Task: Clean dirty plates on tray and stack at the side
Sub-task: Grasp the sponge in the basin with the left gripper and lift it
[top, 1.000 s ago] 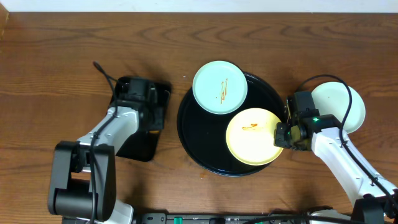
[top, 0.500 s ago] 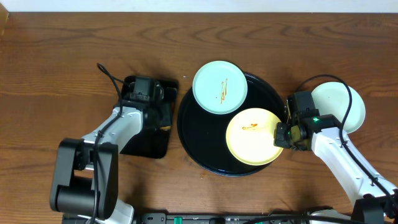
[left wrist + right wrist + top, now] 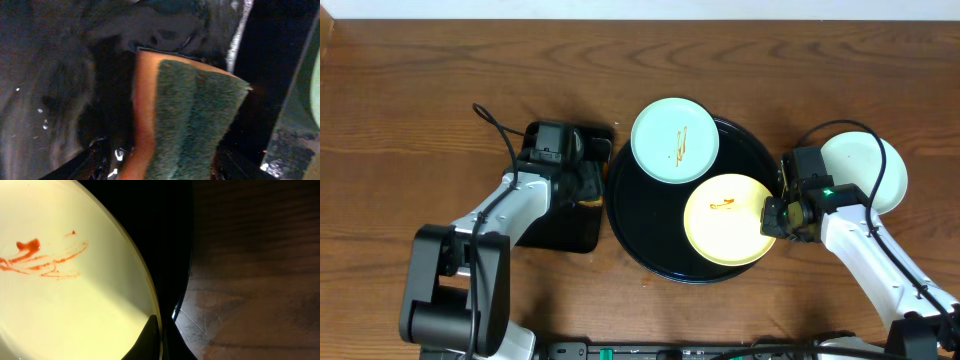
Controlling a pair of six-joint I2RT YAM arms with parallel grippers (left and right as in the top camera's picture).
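Note:
The round black tray (image 3: 642,228) holds a mint-blue plate (image 3: 673,139) with an orange-brown smear in its middle and a pale yellow plate (image 3: 723,220) with a smear at lower right. Another mint-blue plate (image 3: 866,170) lies on the wood at the right. My right gripper (image 3: 771,217) is shut on the yellow plate's right rim (image 3: 120,240). My left gripper (image 3: 588,187) is open around an orange sponge with a green scouring face (image 3: 195,120) in the small rectangular black tray (image 3: 560,228), beside the round tray's left rim.
The rectangular black tray sits left of the round tray and looks wet in the left wrist view (image 3: 55,85). A black cable (image 3: 492,122) runs along the left arm. Bare wood tabletop (image 3: 440,80) surrounds everything.
My left gripper has moved right with the sponge, from the rectangular tray's middle toward the round tray's left rim. The rectangular tray has shifted right. The right arm has not moved.

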